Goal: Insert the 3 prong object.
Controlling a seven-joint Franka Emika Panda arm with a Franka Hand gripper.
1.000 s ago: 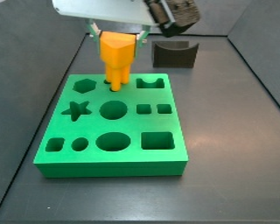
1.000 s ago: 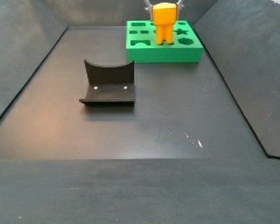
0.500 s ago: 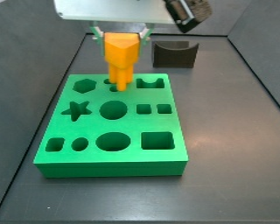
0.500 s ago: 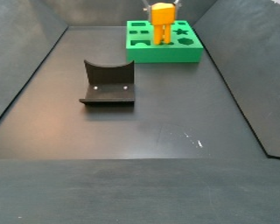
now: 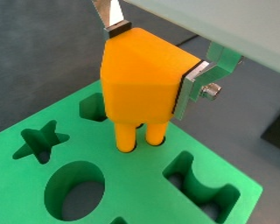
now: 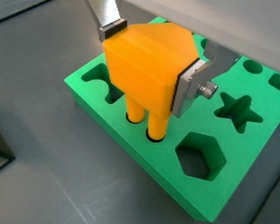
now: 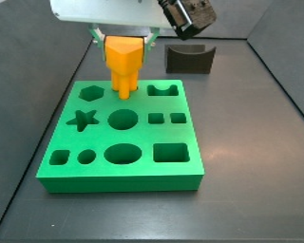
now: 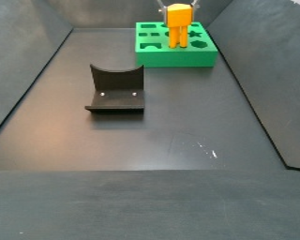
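Note:
The gripper point(image 7: 123, 38) is shut on the bright orange 3 prong object point(image 7: 123, 62), holding it upright over the green board point(image 7: 180, 171). It shows in both wrist views point(image 5: 145, 77) point(image 6: 154, 66), with a silver finger point(image 5: 191, 86) point(image 6: 187, 85) on each flank. Its prongs point(image 5: 137, 137) point(image 6: 150, 122) reach down to the three small round holes near the board's far edge, between the hexagon hole point(image 7: 91, 92) and the notched hole point(image 7: 165, 89). In a side view point(image 8: 178, 21) the peg stands on the distant board point(image 8: 175, 56).
The board has several other shaped holes: star point(image 7: 81, 120), round point(image 7: 123, 119), large square point(image 7: 173, 152). The dark fixture point(image 7: 190, 57) stands behind the board, and shows nearer in a side view point(image 8: 115, 89). Dark walls bound the floor.
The peg and gripper shifted slightly left and back over the small round holes after leaning right half a second ago. The peg stays gripped with its prongs at the holes.

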